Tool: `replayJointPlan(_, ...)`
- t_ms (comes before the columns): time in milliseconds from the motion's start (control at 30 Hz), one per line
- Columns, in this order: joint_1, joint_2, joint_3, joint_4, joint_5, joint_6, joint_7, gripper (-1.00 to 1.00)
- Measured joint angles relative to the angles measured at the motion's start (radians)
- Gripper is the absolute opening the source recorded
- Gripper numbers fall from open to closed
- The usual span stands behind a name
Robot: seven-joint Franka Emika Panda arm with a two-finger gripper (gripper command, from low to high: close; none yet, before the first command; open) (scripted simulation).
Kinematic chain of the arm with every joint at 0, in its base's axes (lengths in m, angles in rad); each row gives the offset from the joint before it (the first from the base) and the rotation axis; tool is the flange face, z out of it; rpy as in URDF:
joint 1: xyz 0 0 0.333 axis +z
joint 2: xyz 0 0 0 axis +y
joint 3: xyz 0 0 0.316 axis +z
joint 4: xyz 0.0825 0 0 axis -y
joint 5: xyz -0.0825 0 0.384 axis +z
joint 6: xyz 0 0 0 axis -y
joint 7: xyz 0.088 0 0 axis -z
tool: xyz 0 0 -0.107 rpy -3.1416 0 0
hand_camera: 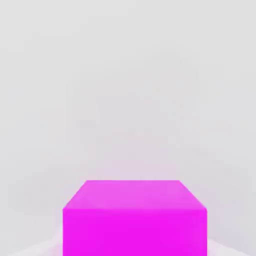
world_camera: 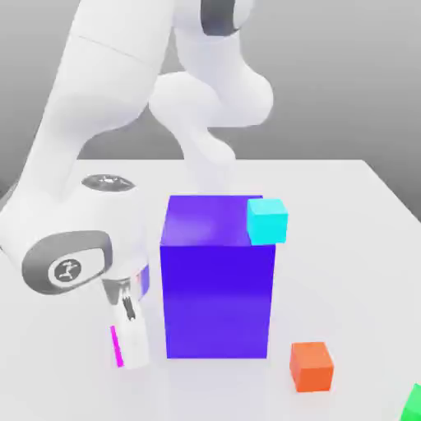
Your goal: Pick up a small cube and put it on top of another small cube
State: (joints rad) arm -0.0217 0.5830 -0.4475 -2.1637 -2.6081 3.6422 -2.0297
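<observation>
Here, the magenta cube [hand_camera: 135,232] sits clamped between the two fingers of my gripper [world_camera: 133,360], low over the white table [world_camera: 49,378] at the exterior view's left, where a thin strip of its color shows beside my near finger. Whether its underside touches the tabletop, I cannot tell.

Just beside my grip, toward the exterior view's right, rises the tall blue-purple block [world_camera: 218,300]. Beyond it on the same side sits the orange cube [world_camera: 312,367], at the block's near end. A cyan cube [world_camera: 267,222] appears at the block's upper right corner; what bears it is unclear.

Well apart from me, at the exterior view's far right and nearer the viewer than my cube, lies the green cube [world_camera: 414,405], partly cut off by the frame edge. That direction, rightward and toward the near side, is what my coming move turns on. I judge that a lift must come first, then a crossing on the near side of block and orange cube, since a low, straight sweep could clip either one.
</observation>
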Motion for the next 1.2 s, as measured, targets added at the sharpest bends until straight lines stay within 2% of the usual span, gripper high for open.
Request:
replayJointPlan(133, 0.081, -0.083, -0.079, -0.008, -0.061, 0.07, 0.075, -1.0)
replayJointPlan(267, 0.115, -0.116, -0.079, 0.051, 0.054, 0.045, 0.204, -1.0)
replayJointPlan(367, 0.093, -0.117, -0.077, 0.102, 0.189, -0.022, 0.296, -1.0)
replayJointPlan(533, 0.038, -0.094, 0.068, 0.132, 0.404, -0.18, 0.363, -1.0)
replayJointPlan(633, 0.008, -0.077, 0.173, 0.15, 0.502, -0.276, 0.422, -1.0)
replayJointPlan(733, 0.026, -0.054, 0.226, 0.175, 0.593, -0.353, 0.505, -1.0)
replayJointPlan(800, 0.071, -0.038, 0.222, 0.186, 0.688, -0.389, 0.537, -1.0)
replayJointPlan(933, 0.125, -0.024, 0.25, 0.177, 0.974, -0.475, 0.489, -1.0)
replayJointPlan(1200, 0.102, -0.028, 0.465, 0.168, 1.474, -0.709, 0.427, -1.0)
